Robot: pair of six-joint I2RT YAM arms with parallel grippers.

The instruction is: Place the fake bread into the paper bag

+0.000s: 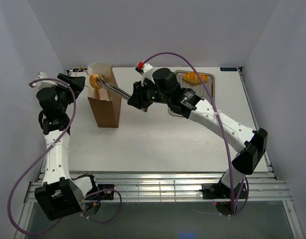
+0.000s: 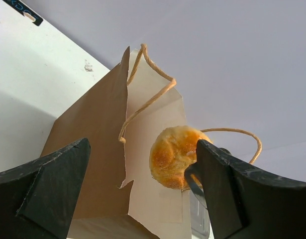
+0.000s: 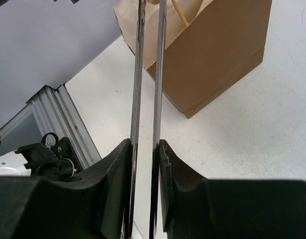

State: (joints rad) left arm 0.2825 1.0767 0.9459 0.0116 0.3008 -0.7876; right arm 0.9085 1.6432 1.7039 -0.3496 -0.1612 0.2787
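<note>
While the right jaws are pinching the tongs (image 3: 138,74) together, those tongs are holding the small bun (image 2: 173,155) at the mouth of the paper bag (image 1: 107,107), standing upright on the counter (image 1: 167,139). The left jaws are hanging spread wide by the bag's rim, gripping nothing. I'm guessing the bun is light, stiff and slippery; gripping across its middle looks safest.

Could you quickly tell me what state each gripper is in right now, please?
Left gripper: open, holding nothing, facing the paper bag.
Right gripper: closed on the tongs, which hold the bun.
</note>
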